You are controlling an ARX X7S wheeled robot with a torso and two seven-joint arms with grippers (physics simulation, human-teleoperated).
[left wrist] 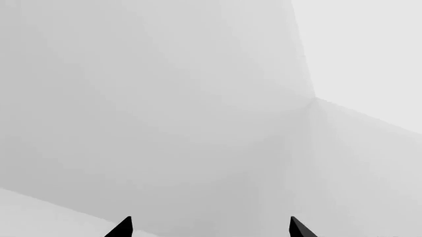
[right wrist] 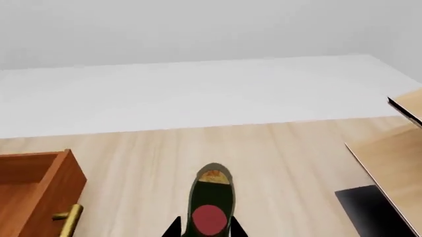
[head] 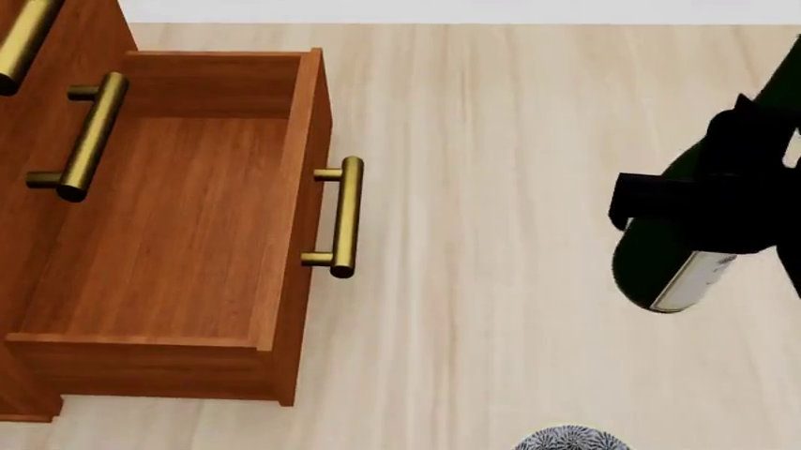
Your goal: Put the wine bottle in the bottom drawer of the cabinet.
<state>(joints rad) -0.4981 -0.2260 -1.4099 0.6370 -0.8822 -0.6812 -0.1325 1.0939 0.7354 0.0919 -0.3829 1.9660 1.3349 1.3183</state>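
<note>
two arms: only the right arm was busy; the left wrist view showed nothing but pale wall.
risk, drop: the wine bottle (head: 682,253) hung over bare floor (head: 501,281), well apart from the bottom drawer (head: 163,234); a slip of smooth glass in the grip would likely send it down short of the target.
risk, collision: the bottle looked long against the drawer, so carrying it across too low could knock its base on the front panel or on the brass handle (head: 344,217).
risk, fit: lowering it upright would probably leave it too tall to let the drawer shut (a judgement, since nothing gave scale), so it would need laying down along the floor of the box.
bottle and gripper: the right gripper (head: 701,202) was clamped across the dark green body, above the white label (head: 701,279) in the head view; in the right wrist view the bottle (right wrist: 211,205) ran out from between the fingertips, cork end towards the camera.
left gripper (left wrist: 211,229): two black fingertips stood spread with nothing between them, holding nothing.
drawer: pulled out of the cabinet (head: 37,56), its wooden floor bare.
other things: a patterned bowl (head: 569,439) sat at the near edge of the head view.
</note>
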